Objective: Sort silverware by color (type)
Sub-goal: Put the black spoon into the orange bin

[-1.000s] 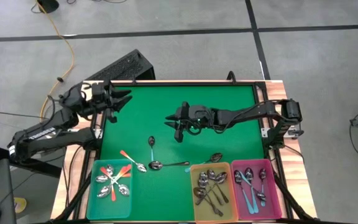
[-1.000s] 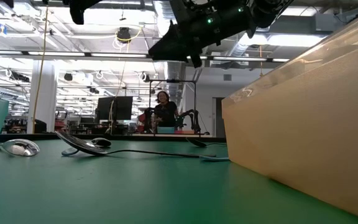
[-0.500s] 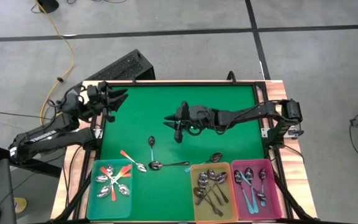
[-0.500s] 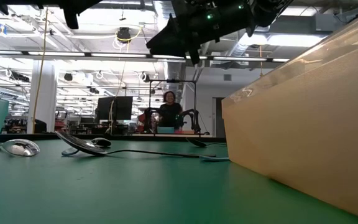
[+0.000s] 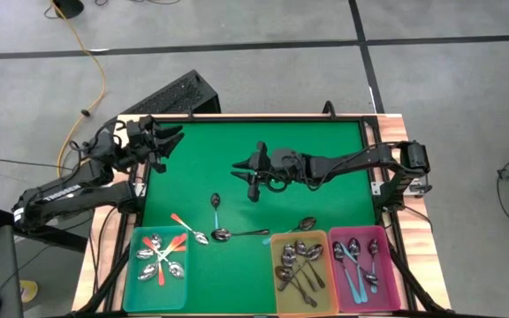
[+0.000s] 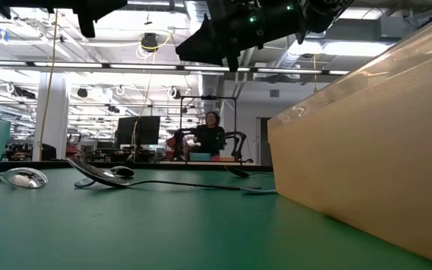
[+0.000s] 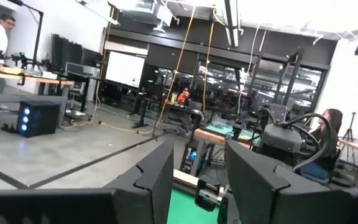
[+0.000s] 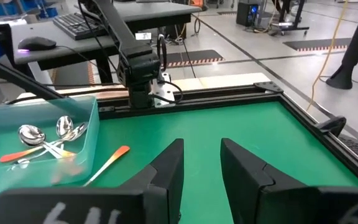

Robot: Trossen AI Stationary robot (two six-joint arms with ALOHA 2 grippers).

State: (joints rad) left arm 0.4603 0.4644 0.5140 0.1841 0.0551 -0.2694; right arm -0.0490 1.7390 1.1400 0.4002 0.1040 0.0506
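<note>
Left gripper (image 5: 173, 138) parked at the mat's far left corner, fingers parted, empty. Loose on the green mat (image 5: 325, 141): orange-handled spoon (image 5: 186, 227) beside the teal bin (image 5: 135, 269), blue-handled spoon (image 5: 215, 208), dark spoon (image 5: 241, 234). Right gripper (image 5: 246, 170) above mat centre, fingers parted, empty. Descend vertically, straddle one handle mid-length, close squarely

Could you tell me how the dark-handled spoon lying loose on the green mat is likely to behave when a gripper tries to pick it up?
The dark-handled spoon looks metal, so probably stiff. It lies bowl tilted up with a thin handle, so likely hard to pinch. Its shiny rounded bowl may rock or slip.
</note>
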